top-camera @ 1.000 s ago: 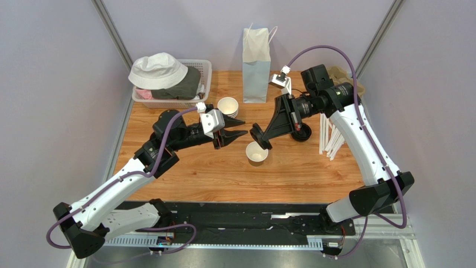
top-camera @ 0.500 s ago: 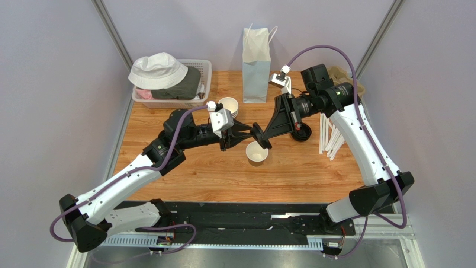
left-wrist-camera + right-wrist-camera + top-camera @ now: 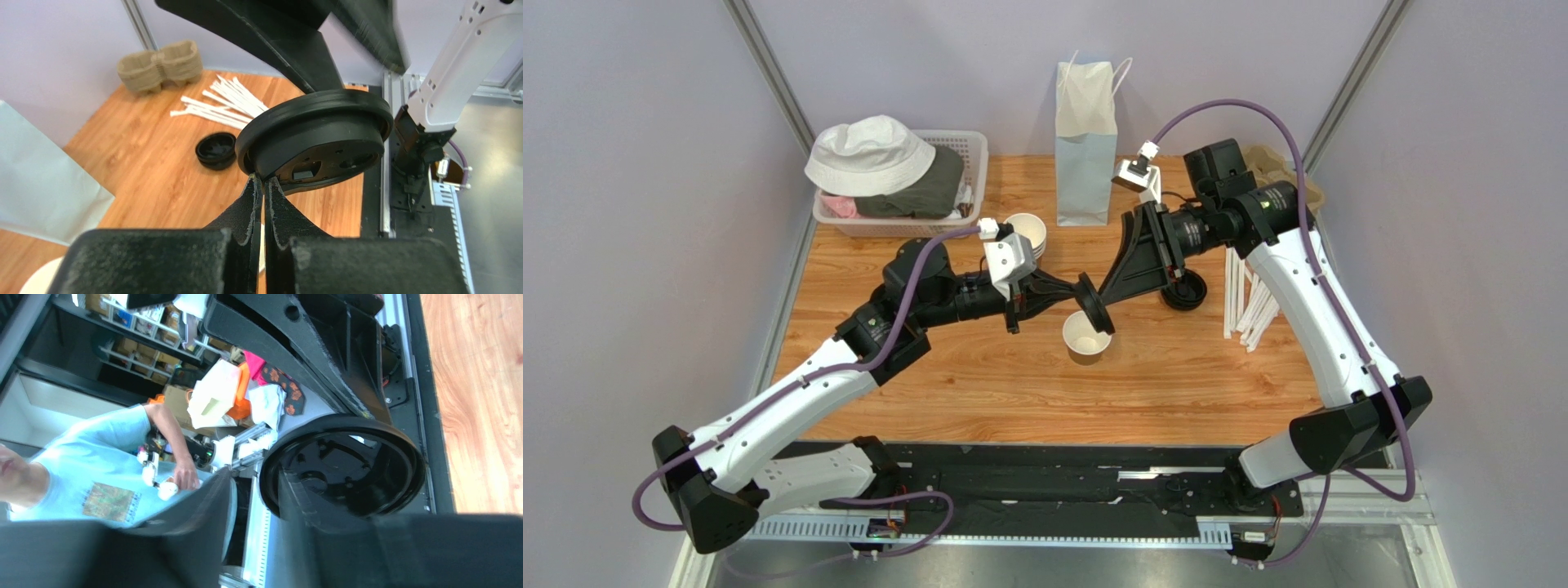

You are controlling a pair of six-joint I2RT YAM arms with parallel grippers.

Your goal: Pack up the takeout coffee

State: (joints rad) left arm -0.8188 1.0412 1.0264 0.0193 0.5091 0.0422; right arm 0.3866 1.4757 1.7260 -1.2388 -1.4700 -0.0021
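Since a moment ago my left pincer (image 3: 262, 185) has come together on the rim of the black lid (image 3: 316, 138). My right pincer (image 3: 253, 484), which held that lid, has let its fingers part. The lid hangs tilted in the air, high above the open paper cup (image 3: 1087, 335), which stands lidless on the tabletop (image 3: 1014, 380) between my two arms.

My left wrist view shows the clamp plainly: both fingers are pressed flat together on the lid's lower edge, with the right fingers (image 3: 294, 49) behind it. The overhead view cannot settle that, since pincers and lid merge there into one dark knot. My right wrist view shows a gap between its fingers, with the lid beside one of them.

Counted:
- two black lids, one held and one loose lid (image 3: 1185, 294) on the wood
- one lone cup and one stack of cups (image 3: 1024, 230)
- one white paper bag (image 3: 1086, 129)
- one basket (image 3: 971, 141) with a white hat (image 3: 870, 153)
- one cardboard carrier (image 3: 161, 61)
- a fan of white straws (image 3: 1247, 300), too many to count
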